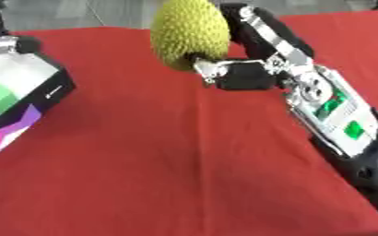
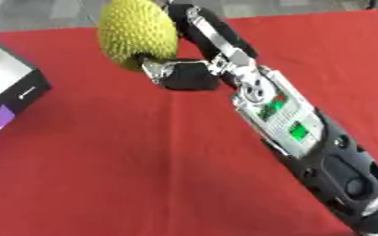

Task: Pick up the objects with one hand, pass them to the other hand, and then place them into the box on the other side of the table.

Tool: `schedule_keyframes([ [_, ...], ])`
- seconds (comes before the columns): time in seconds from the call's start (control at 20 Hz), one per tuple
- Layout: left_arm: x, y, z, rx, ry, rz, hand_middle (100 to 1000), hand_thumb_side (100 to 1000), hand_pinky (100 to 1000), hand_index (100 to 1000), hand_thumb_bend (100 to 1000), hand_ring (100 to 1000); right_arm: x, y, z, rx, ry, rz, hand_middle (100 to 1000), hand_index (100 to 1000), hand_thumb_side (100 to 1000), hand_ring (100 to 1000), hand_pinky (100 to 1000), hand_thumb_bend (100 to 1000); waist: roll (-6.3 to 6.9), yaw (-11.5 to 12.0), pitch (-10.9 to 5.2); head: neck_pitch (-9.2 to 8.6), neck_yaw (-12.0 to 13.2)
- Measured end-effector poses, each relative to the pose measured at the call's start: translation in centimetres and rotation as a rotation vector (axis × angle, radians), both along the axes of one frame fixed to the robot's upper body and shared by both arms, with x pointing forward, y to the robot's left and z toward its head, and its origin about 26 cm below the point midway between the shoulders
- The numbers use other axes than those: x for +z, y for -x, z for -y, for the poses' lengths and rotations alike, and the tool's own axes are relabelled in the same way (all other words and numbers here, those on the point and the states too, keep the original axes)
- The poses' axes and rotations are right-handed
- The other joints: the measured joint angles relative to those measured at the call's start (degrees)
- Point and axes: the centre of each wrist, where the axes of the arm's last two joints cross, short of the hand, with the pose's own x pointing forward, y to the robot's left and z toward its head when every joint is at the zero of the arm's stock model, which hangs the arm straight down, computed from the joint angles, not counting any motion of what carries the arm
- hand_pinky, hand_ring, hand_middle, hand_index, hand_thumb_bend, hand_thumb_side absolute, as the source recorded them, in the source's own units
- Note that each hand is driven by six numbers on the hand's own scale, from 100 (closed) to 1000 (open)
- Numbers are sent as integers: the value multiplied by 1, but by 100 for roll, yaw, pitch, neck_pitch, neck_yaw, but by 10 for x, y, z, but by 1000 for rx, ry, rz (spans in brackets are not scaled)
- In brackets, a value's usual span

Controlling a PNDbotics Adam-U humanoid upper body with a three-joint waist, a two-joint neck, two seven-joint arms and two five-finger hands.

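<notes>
Fruit in hand, handover next

Fruit [image 1: 190,31] is up off the worktop [image 1: 168,152], held by the right hand [image 1: 245,60] near the far middle of the red cloth. Fingers wrap round its right side and the thumb tucks in under the lower end, so the hand is closed on it. Left hand shows at the top-left corner of the left eye view.

Handling guess: it looks like a toy or model fruit, so probably light and fairly stiff, not something that squashes. The knobbly skin should help, since the bumps give fingers something to catch on and I wouldn't expect it to be slippery. It's bulky for one hand though, so it could roll or tip in the grasp. For the pass I'd have the other hand take the free left side or the top end, wrapping round the widest part, as the right hand already covers the right side and the bottom.

Looks: oval, yellow-green, covered all over in small even bumps, a bit darker toward the lower end.

Box [image 1: 19,99] sits at the left edge of the worktop, well apart from the fruit, with something green inside.
</notes>
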Motion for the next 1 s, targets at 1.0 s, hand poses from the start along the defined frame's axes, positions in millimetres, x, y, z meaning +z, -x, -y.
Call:
schedule_keyframes([
  [1.0, 31, 59, 92, -121, -274, 164, 834, 495, 842, 912, 932, 811, -7, 11, -29, 37, 199, 84, 508, 599, 100, 645, 819, 179, 26, 63, -6, 0, 44],
])
